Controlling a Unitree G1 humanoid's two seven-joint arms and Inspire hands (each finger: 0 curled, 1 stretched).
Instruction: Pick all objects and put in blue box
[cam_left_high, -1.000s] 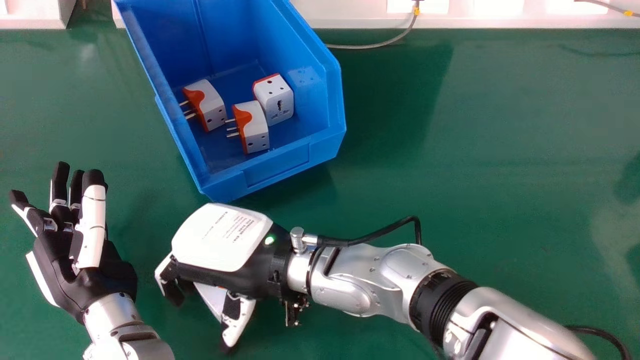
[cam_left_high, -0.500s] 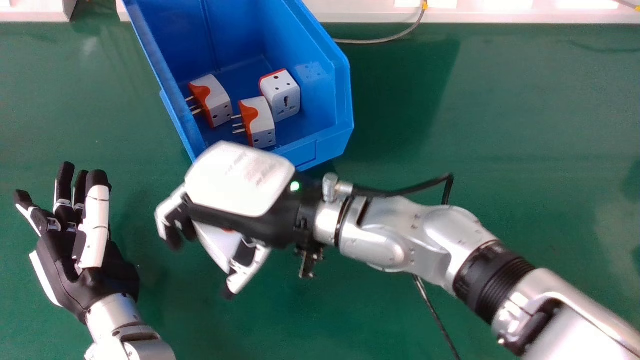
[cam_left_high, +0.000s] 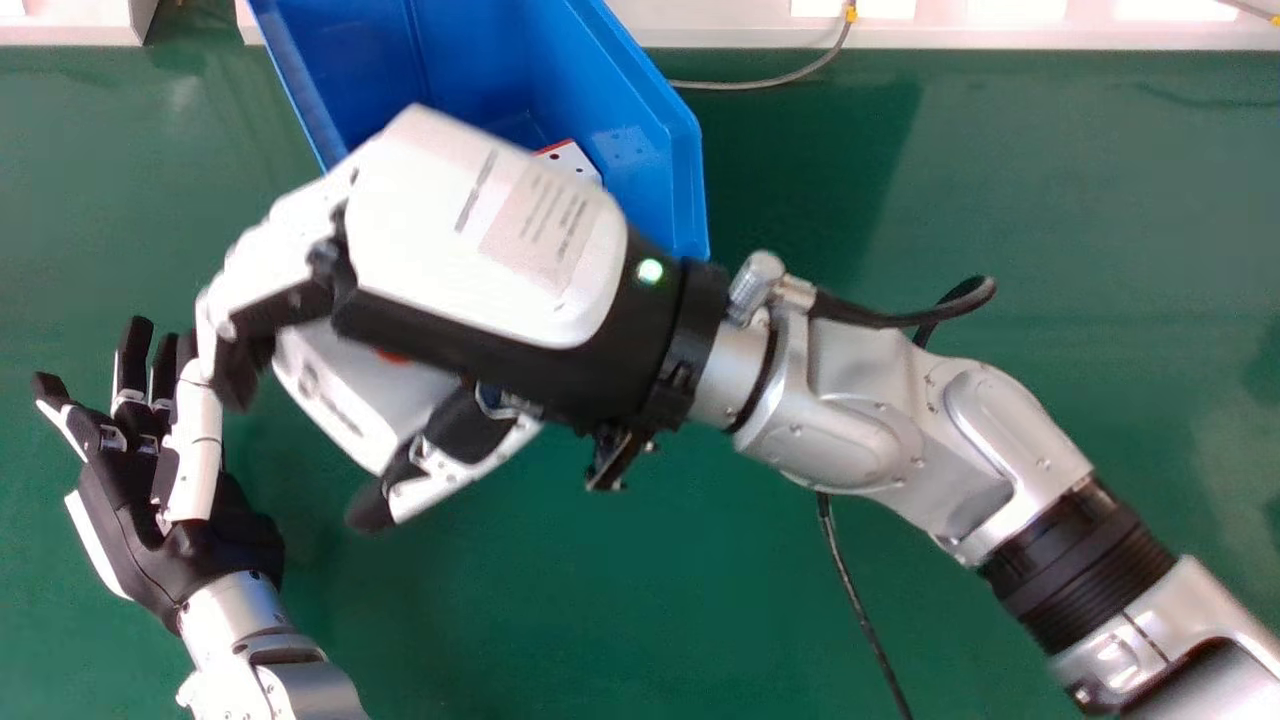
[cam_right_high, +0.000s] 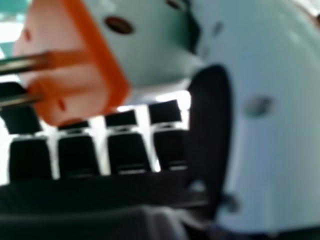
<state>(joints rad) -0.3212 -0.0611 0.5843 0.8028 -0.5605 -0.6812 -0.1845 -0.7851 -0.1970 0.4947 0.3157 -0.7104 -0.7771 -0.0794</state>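
R hand was part-closed, w/ fingers & thumb curled round white/orange plug adapter, over bench, just outside near side of blue box. Back of hand overlapped box in head view. R hand view: metal pins stuck out of adapter's orange face. 2nd adapter lay in box, mostly hidden. L hand palm-up, fingers loosely extended, left of box.

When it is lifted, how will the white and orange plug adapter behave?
The adapter looks rigid, so it probably keeps its shape. Its smooth faces may slip a little. The protruding metal pins could catch on something.
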